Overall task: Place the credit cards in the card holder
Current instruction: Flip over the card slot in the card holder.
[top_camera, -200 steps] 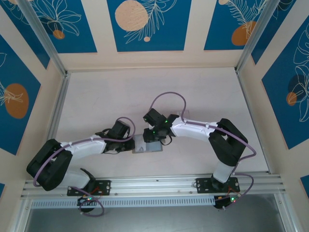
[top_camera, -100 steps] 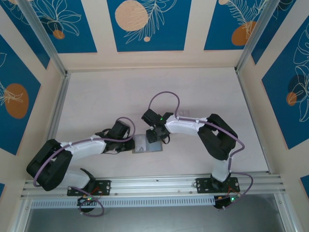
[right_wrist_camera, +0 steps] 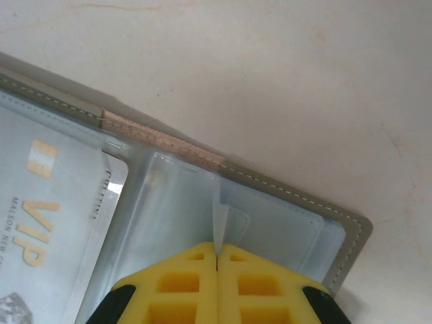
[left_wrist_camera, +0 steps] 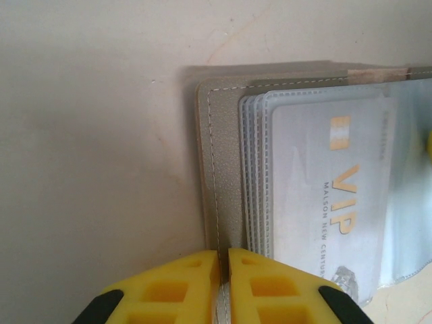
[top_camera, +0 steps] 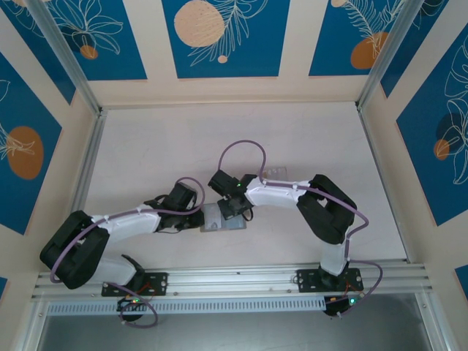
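**First speaker:** How are the two arms posed?

**Second speaker:** Seen from above, both reach inward over the pale table [top_camera: 161, 146] and meet near its front middle. The left arm [top_camera: 131, 221] folds at a dark elbow low on the left, and its white forearm runs to the right. The right arm [top_camera: 281, 191] rises from its base and bends at a dark elbow. Its forearm stretches to the left, with the wrist tipped downward.

**First speaker:** Where is the card holder?

**Second speaker:** The card holder [top_camera: 217, 219] lies open and flat on the table between the two wrists, with its clear pockets facing up.

**First speaker:** What is the left gripper doing?

**Second speaker:** The left gripper [left_wrist_camera: 223, 266] pinches the card holder's grey stitched edge. Its yellow fingers [left_wrist_camera: 169, 291] nearly touch, with the cover caught between them.

**First speaker:** And the right gripper?

**Second speaker:** The right gripper [right_wrist_camera: 217, 260] is pressed closed over the other half of the card holder. A pale strip [right_wrist_camera: 219, 223] stands edge-on out of the seam between its fingertips. It cannot be told whether this is a card or a plastic pocket.

**First speaker:** Can any cards be seen?

**Second speaker:** One whitish card [left_wrist_camera: 331, 196] with gold "VIP" lettering sits inside a clear pocket. A tan strip [right_wrist_camera: 162, 140] shows along the holder's rim, tucked under the pockets.
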You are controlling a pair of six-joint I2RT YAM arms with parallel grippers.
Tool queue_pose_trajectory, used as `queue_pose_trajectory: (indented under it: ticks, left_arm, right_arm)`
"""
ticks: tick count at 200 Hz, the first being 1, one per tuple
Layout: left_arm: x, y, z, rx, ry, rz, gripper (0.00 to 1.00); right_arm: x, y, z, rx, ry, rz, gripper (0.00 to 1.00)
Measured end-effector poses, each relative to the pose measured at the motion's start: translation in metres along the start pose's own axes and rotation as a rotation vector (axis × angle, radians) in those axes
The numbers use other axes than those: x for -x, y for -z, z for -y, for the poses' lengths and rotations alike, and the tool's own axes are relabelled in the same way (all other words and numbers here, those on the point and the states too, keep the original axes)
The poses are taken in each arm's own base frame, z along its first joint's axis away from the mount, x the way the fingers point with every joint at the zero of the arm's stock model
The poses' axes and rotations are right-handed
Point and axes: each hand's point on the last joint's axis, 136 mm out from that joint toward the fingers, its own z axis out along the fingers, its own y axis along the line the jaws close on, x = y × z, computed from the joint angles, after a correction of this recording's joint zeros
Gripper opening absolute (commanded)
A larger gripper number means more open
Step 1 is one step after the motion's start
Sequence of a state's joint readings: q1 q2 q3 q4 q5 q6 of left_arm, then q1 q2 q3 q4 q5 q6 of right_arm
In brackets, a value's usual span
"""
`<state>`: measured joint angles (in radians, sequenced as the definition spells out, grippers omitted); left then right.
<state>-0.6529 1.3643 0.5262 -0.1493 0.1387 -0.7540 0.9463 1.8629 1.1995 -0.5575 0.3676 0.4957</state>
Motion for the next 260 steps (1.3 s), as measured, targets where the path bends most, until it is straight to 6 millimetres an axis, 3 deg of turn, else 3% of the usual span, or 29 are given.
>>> queue_pose_trajectory:
  ticks: [41,76,91,102,124,135,167,185,203,223,243,260]
  left_arm:
    - [0.0,0.0,0.0,-0.003,0.0,-0.002,0.12]
    - [0.0,-0.001,0.002,-0.009,-0.001,-0.001,0.12]
    - [0.0,-0.001,0.002,-0.012,-0.001,-0.001,0.12]
    - [0.001,-0.001,0.003,-0.014,-0.002,0.0,0.12]
    - [0.001,-0.001,0.003,-0.014,-0.002,0.0,0.13]
    - [0.001,-0.001,0.003,-0.014,-0.002,0.0,0.13]
    - [0.001,-0.001,0.003,-0.014,-0.002,0.0,0.13]
    - [0.001,0.0,0.003,-0.016,-0.002,0.002,0.16]
    - [0.001,0.004,0.004,-0.021,0.002,0.007,0.27]
    - [-0.001,0.016,0.002,-0.015,0.002,0.012,0.38]
    - [0.0,0.03,0.001,-0.015,-0.007,0.032,0.46]
    - [0.002,0.04,0.002,-0.02,-0.026,0.042,0.54]
  right_arm:
    - [0.009,0.018,-0.009,-0.008,0.027,0.0,0.0]
    - [0.026,0.032,-0.036,0.081,0.034,-0.012,0.02]
    - [0.025,0.028,-0.05,0.15,0.024,-0.048,0.1]
    - [0.022,0.024,-0.056,0.204,0.004,-0.079,0.24]
    - [0.02,0.021,-0.071,0.357,-0.063,-0.128,0.42]
    - [0.018,0.019,-0.073,0.424,-0.089,-0.145,0.47]
    - [0.01,0.02,-0.062,0.518,-0.166,-0.181,0.48]
    - [0.011,0.031,-0.058,0.545,-0.174,-0.154,0.41]
    - [0.013,0.045,-0.056,0.558,-0.174,-0.117,0.26]
    - [0.018,0.056,-0.047,0.537,-0.176,-0.065,0.17]
    - [0.026,0.065,-0.016,0.456,-0.221,-0.004,0.2]
    - [0.038,0.072,0.034,0.335,-0.312,0.057,0.3]
